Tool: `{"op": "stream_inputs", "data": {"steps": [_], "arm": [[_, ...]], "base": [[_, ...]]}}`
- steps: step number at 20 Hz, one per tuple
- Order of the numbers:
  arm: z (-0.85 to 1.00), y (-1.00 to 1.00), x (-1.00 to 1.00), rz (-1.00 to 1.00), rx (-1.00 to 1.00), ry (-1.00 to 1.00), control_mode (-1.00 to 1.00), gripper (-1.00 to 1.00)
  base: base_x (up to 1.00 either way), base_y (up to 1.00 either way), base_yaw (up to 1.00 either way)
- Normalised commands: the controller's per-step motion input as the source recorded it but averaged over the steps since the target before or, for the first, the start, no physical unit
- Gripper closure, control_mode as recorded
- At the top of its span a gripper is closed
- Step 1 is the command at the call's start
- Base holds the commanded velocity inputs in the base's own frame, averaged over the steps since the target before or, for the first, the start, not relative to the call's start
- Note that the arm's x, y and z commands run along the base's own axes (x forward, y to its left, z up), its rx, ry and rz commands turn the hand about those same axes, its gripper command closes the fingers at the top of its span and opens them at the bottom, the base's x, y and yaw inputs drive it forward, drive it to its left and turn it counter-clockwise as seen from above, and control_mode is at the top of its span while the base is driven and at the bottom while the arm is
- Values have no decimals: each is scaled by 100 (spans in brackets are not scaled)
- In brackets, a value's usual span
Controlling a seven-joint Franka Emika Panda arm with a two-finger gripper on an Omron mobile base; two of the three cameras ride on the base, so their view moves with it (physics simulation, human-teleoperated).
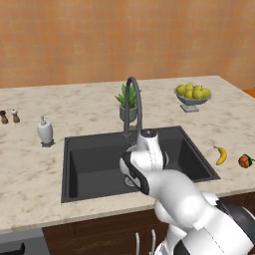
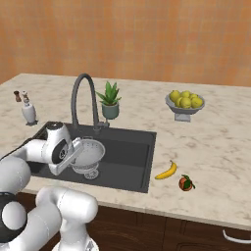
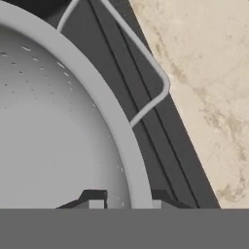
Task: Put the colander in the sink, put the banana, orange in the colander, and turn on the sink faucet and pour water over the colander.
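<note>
Two fingertips of the gripper (image 3: 124, 200) straddle the rim of the colander (image 2: 88, 155), one inside and one outside, pinching it. In the right base view the colander sits within the dark sink (image 2: 128, 158), below the gooseneck sink faucet (image 2: 81, 95). On the counter (image 2: 215, 147) right of the sink, the banana (image 2: 166, 171) lies just beside the orange (image 2: 185, 183). Farther back stands a fruit bowl (image 2: 184, 104).

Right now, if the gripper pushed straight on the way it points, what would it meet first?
The gripper already straddles the colander rim, so it would likely press down that wall, then meet the sink floor; depth is unclear.
</note>
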Motion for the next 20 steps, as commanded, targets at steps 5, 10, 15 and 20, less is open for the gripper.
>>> {"op": "stream_inputs", "data": {"steps": [5, 10, 15, 20], "arm": [[0, -68, 2, 23, 2, 1, -100, 100], [0, -67, 30, 29, 5, 9, -100, 100], [0, -66, 30, 34, 4, 15, -100, 100], [0, -26, 36, 44, 5, 10, -100, 100]], "base": [[0, 0, 0], [0, 0, 0], [0, 0, 0], [0, 0, 0]]}}
